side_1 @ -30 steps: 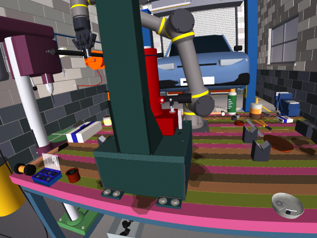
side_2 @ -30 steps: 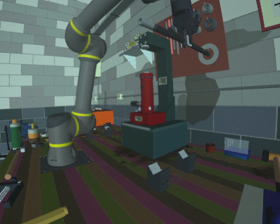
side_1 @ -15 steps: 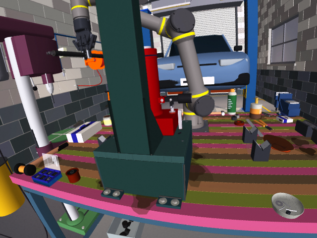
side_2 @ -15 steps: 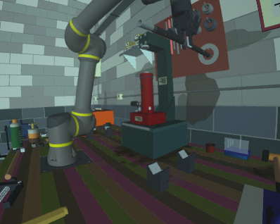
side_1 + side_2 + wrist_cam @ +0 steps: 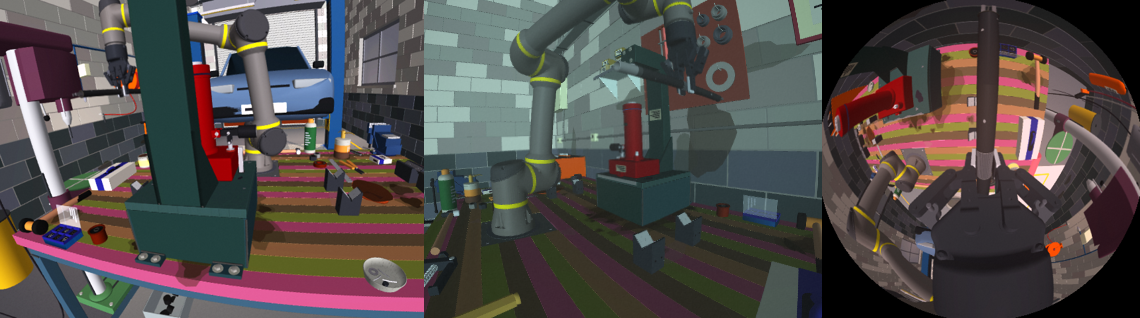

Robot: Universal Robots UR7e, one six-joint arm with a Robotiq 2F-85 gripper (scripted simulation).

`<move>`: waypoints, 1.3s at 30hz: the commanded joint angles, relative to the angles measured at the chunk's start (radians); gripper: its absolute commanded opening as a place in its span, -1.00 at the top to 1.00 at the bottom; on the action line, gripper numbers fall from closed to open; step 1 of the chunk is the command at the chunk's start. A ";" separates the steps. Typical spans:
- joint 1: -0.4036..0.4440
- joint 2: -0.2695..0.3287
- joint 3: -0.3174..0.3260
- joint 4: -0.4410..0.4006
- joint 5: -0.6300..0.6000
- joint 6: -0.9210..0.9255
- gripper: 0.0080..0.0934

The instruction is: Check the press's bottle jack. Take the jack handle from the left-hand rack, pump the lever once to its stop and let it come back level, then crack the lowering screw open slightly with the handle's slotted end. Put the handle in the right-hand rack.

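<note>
The jack handle [image 5: 102,92] [image 5: 674,80] [image 5: 987,102] is a long dark bar held level, high above the bench, to the left of the press column. My gripper [image 5: 121,89] [image 5: 687,86] [image 5: 985,169] is closed on it, with the fingers clamped on its knurled section. The red bottle jack [image 5: 205,116] [image 5: 633,142] [image 5: 868,104] stands on the green press base [image 5: 191,215], well below. Its dark lever [image 5: 236,131] sticks out level to the right. The left-hand rack blocks [image 5: 649,252] [image 5: 688,229] stand empty on the bench.
A metal bowl [image 5: 384,274] sits at the front right bench edge. Two dark V-blocks [image 5: 348,201] [image 5: 334,178] stand right of the press. A maroon drill press [image 5: 37,72] stands close to the handle's left end. A hammer, a parts tray and a white box lie at the left.
</note>
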 commanded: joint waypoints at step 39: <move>-0.050 -0.053 0.638 -0.590 0.000 -0.050 1.00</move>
